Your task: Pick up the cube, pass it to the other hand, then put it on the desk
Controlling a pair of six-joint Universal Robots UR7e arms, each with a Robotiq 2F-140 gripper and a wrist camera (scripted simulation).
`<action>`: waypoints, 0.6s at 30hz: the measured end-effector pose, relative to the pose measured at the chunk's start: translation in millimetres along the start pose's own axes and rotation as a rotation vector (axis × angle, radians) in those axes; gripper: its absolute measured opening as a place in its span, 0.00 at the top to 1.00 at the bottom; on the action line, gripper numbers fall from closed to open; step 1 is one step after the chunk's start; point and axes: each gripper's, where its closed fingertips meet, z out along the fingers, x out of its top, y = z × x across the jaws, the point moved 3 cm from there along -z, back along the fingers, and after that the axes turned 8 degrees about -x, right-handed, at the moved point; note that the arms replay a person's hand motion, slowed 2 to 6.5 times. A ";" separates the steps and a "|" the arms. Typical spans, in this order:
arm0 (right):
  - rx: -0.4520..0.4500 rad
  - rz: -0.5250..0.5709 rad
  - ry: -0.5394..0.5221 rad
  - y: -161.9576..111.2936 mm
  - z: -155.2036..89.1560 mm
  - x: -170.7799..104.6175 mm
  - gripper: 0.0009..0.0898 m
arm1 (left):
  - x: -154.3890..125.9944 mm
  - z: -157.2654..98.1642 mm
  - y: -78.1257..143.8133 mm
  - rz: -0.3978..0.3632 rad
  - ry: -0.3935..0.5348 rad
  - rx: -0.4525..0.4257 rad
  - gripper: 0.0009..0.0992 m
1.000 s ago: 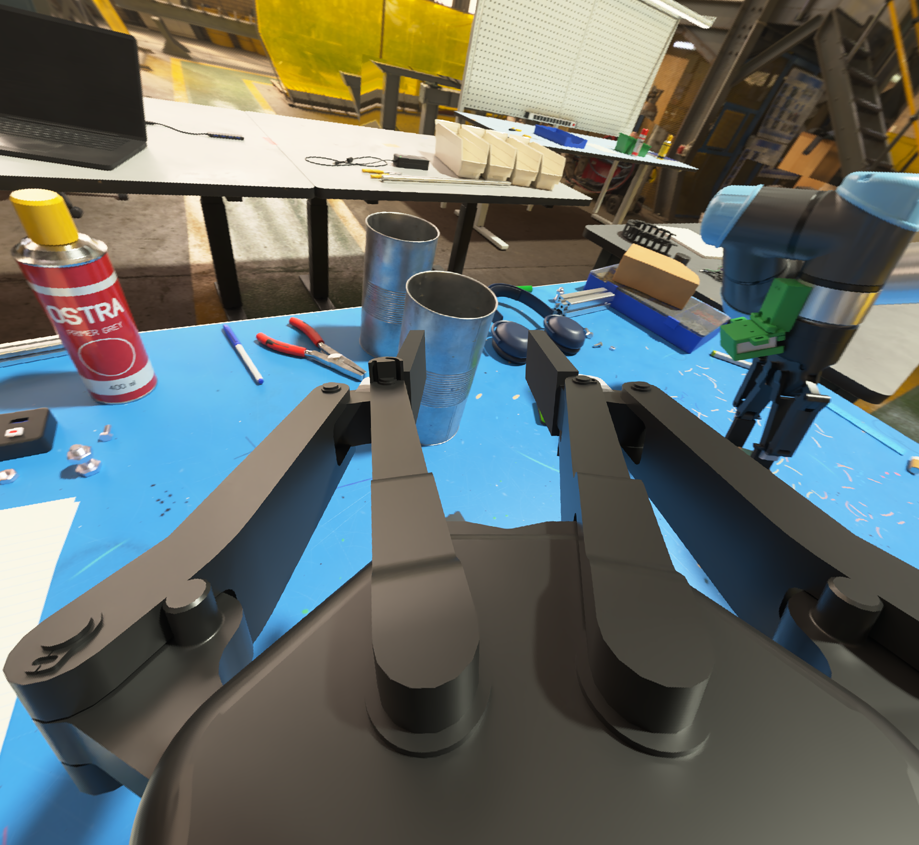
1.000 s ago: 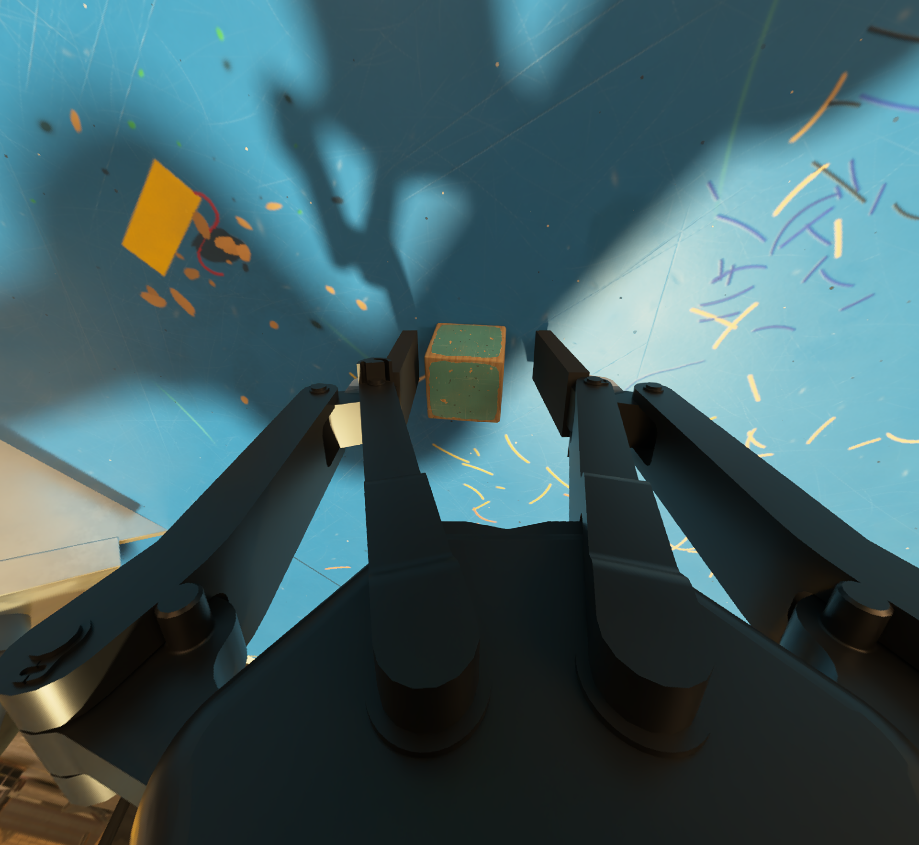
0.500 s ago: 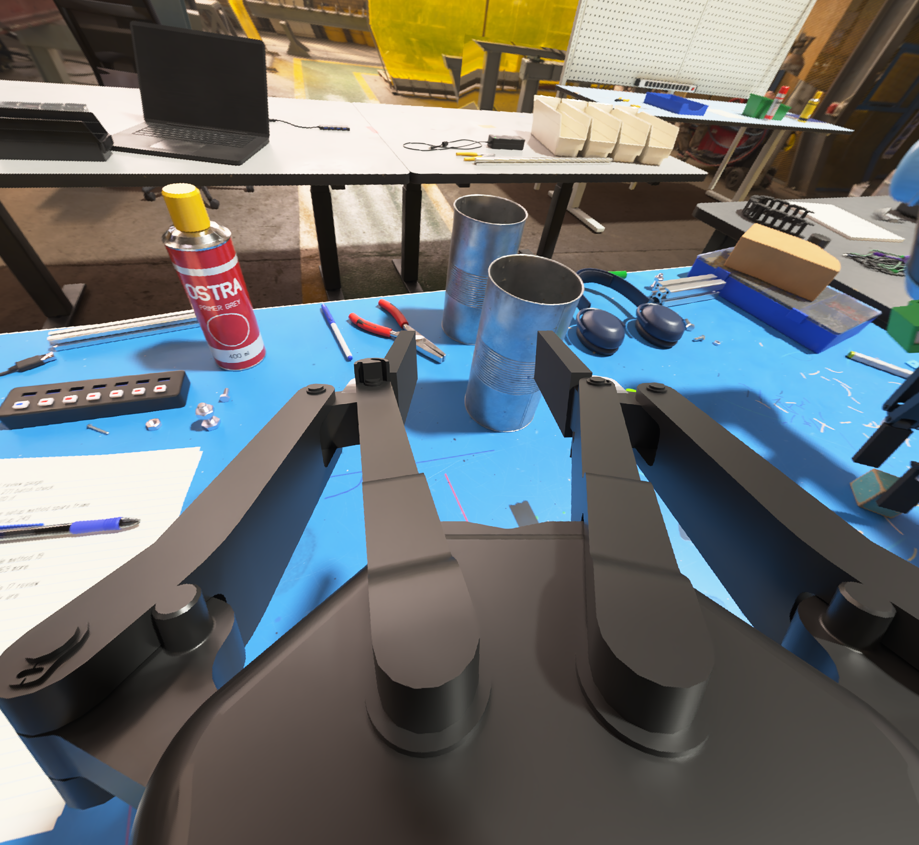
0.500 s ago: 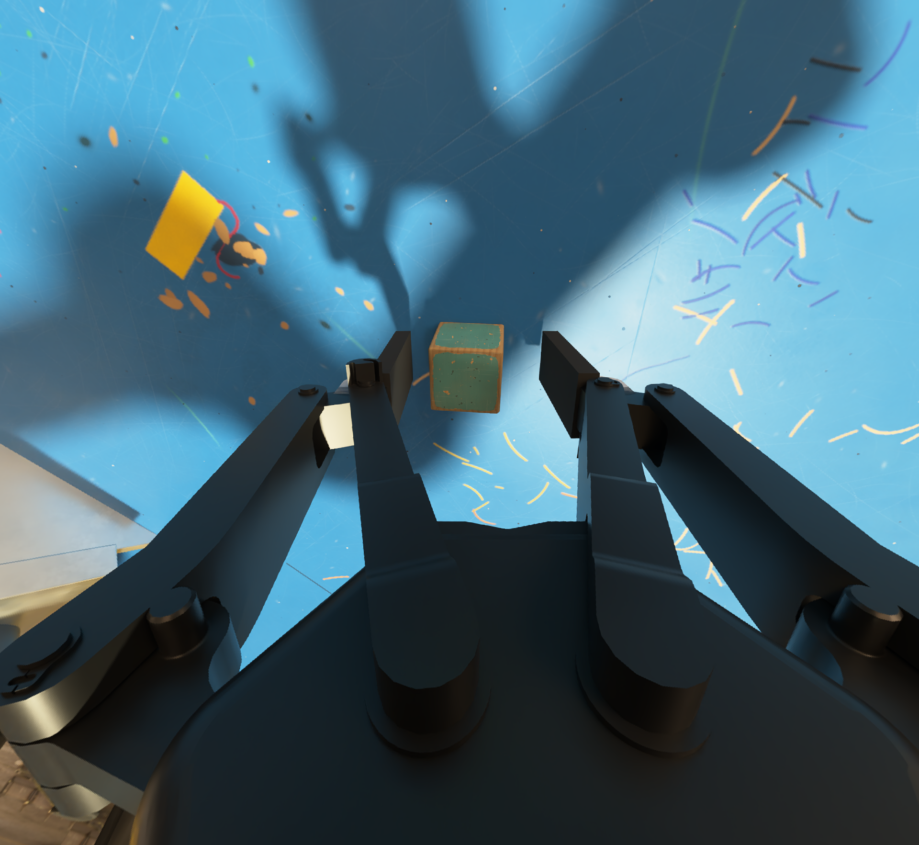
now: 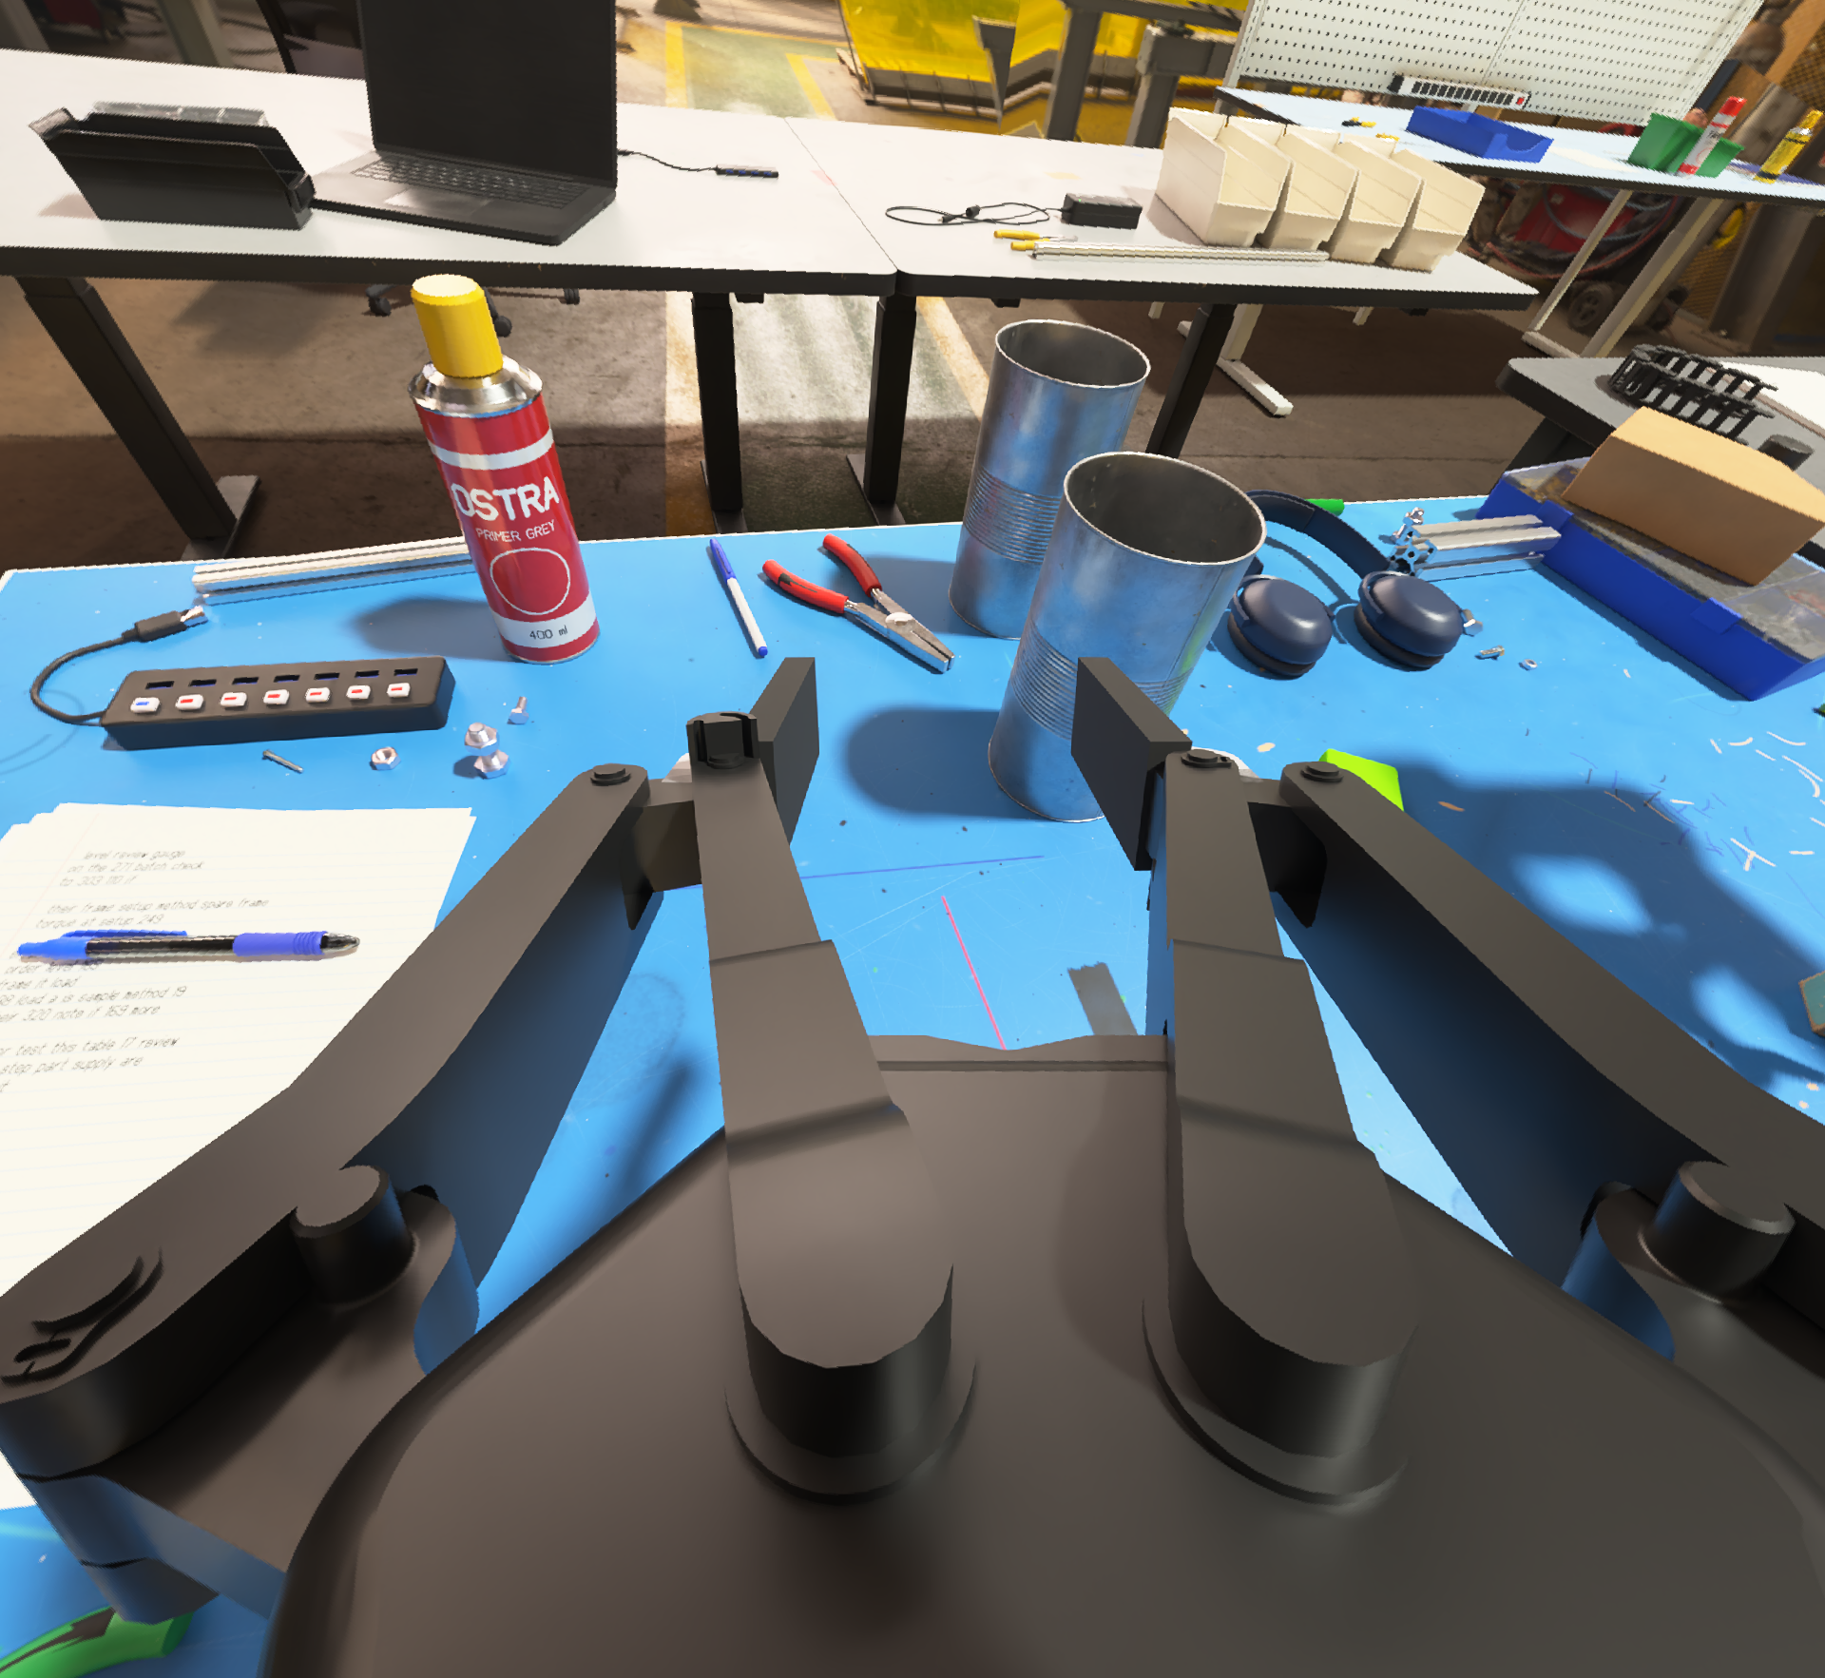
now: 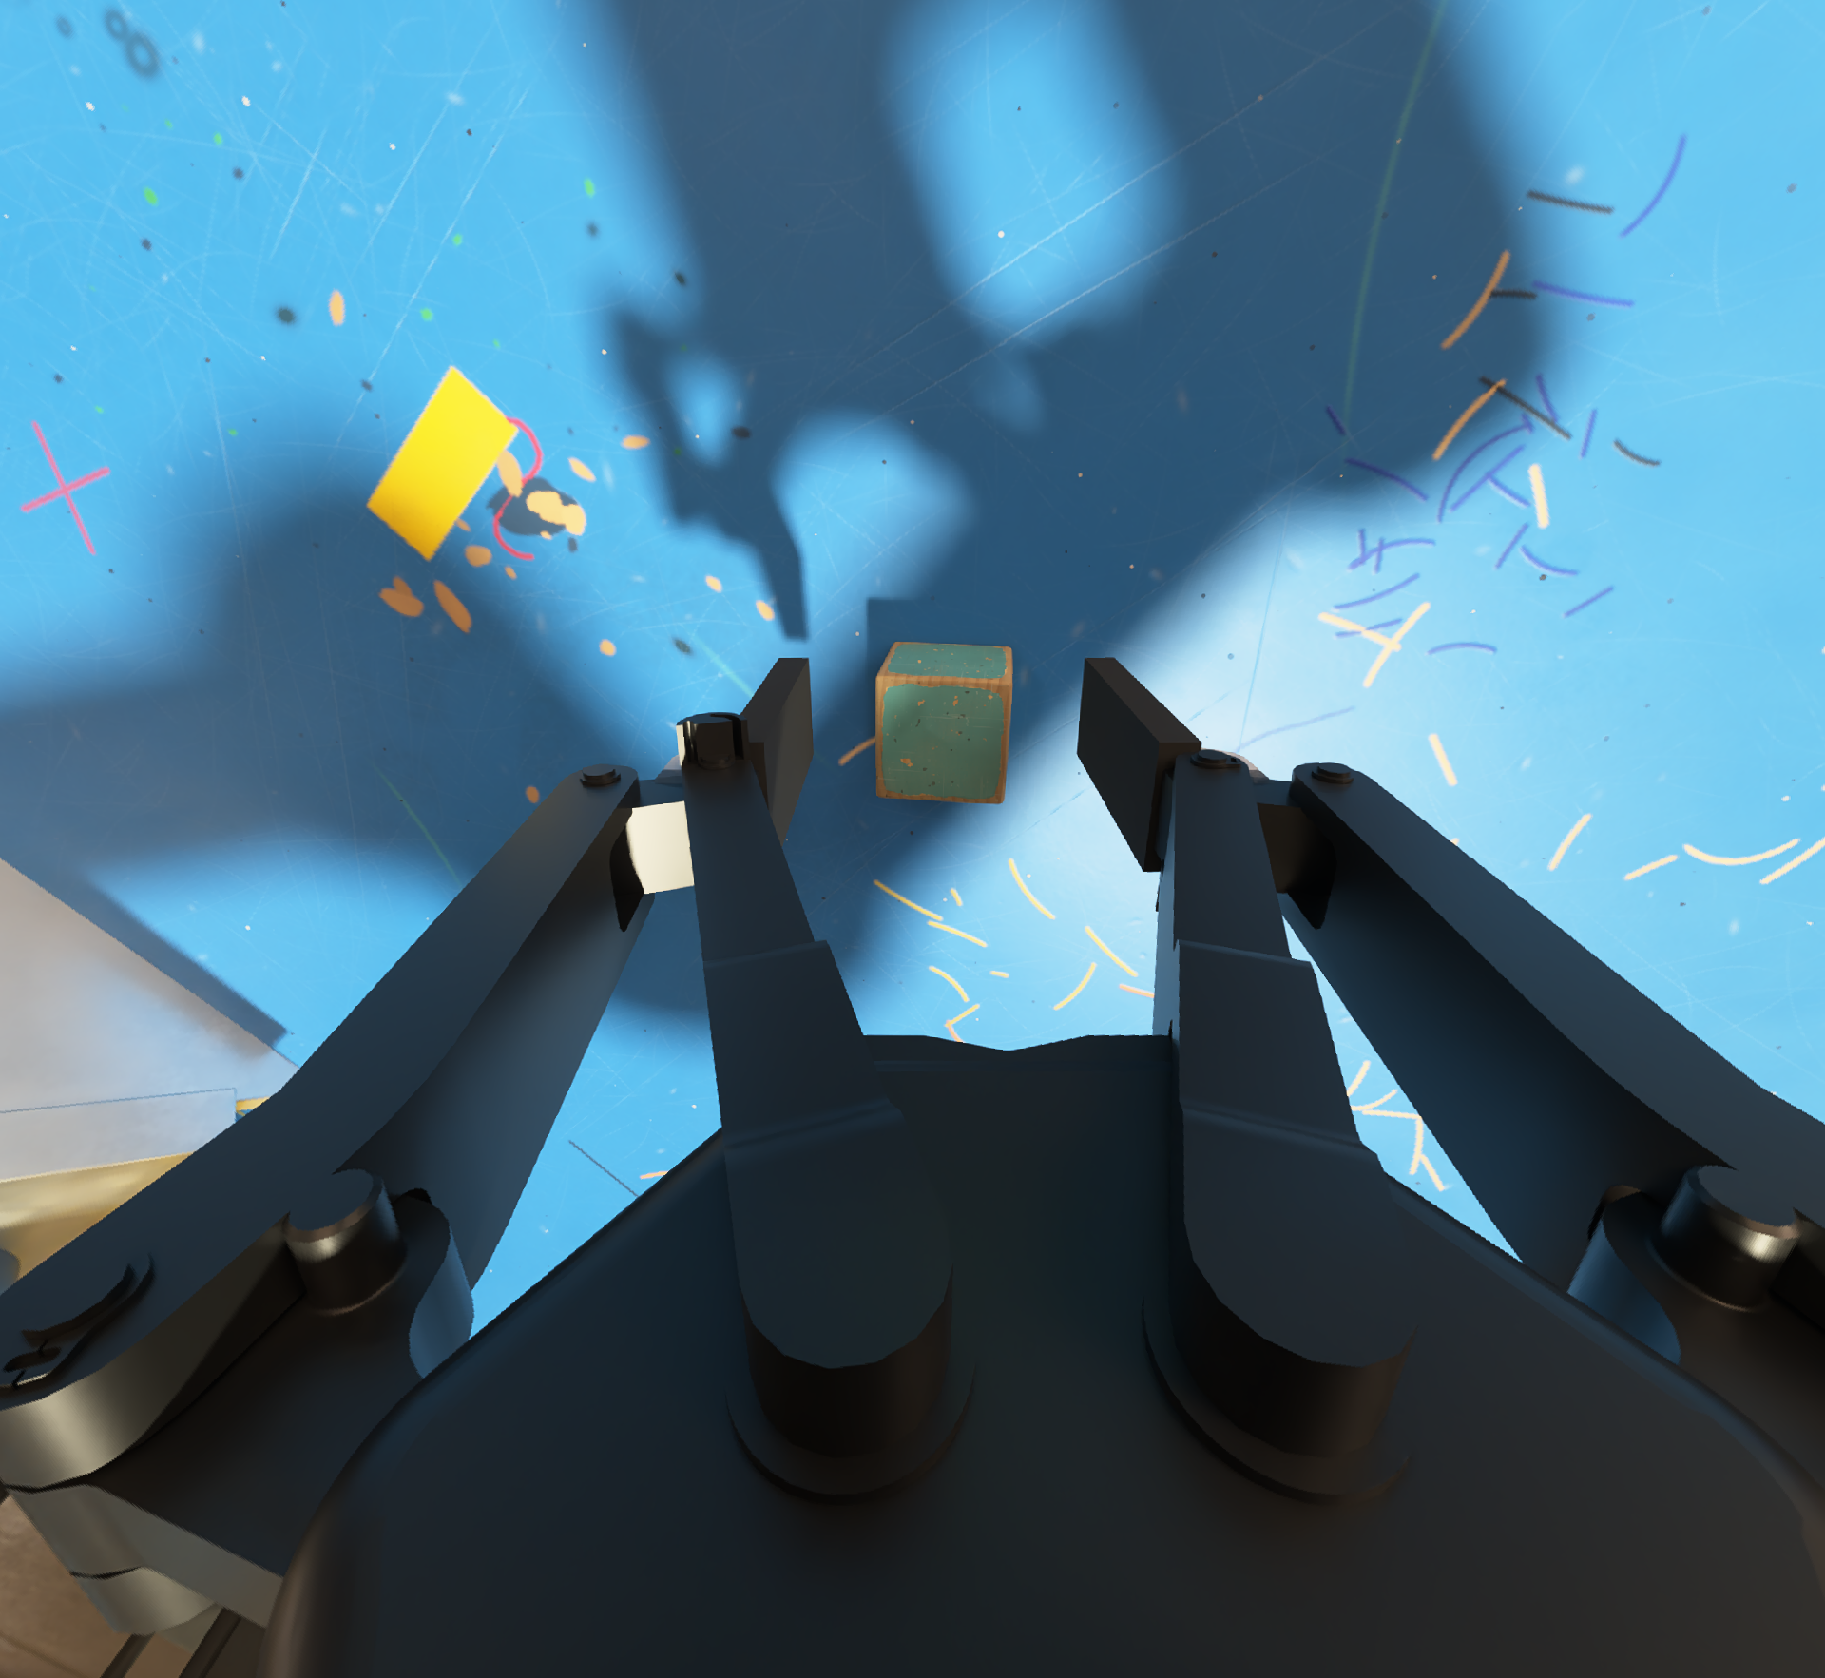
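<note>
Two claws, both spread wide, hang over a blue counter [image 6: 296, 149] scattered with workshop clutter. At the centre of the right wrist view, the right claw [image 6: 943, 722] points down at a small green cube [image 6: 943, 727] with worn wooden edges. The cube sits on the counter between the two dark pads, with clear gaps on either side; neither pad touches it. The claw's shadow falls across the upper half of that frame, and a yellow rectangle of tape [image 6: 441, 463] lies at centre left, among orange flecks.

In the left wrist view, the left claw [image 5: 943, 742] is equally open and grips nothing, its pads framing bare counter at mid-frame. Just beyond its right pad stands a metal can [image 5: 1116, 633], with a second metal can [image 5: 1047, 475] behind it. Red-handled pliers [image 5: 854, 598] and a pen [image 5: 738, 598] lie left of the cans, and a red spray can [image 5: 504, 495] with a yellow cap stands upright further left. A black power strip [image 5: 277, 702] sits at the left edge, above a sheet of paper [image 5: 227, 989] carrying a blue pen [image 5: 188, 944]. Navy headphones [image 5: 1343, 618] rest at upper right. A sliver of the cube shows at the far right edge of this frame.
</note>
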 end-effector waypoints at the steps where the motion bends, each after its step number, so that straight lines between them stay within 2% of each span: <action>1: 0.002 0.000 0.006 -0.2 -1.0 -0.3 0.20 | -0.5 0.2 -0.9 -0.003 -0.002 0.000 0.30; 18: -0.018 0.033 0.051 5.2 -14.7 -13.0 0.20 | -6.0 -1.3 -10.1 -0.051 -0.009 -0.024 0.32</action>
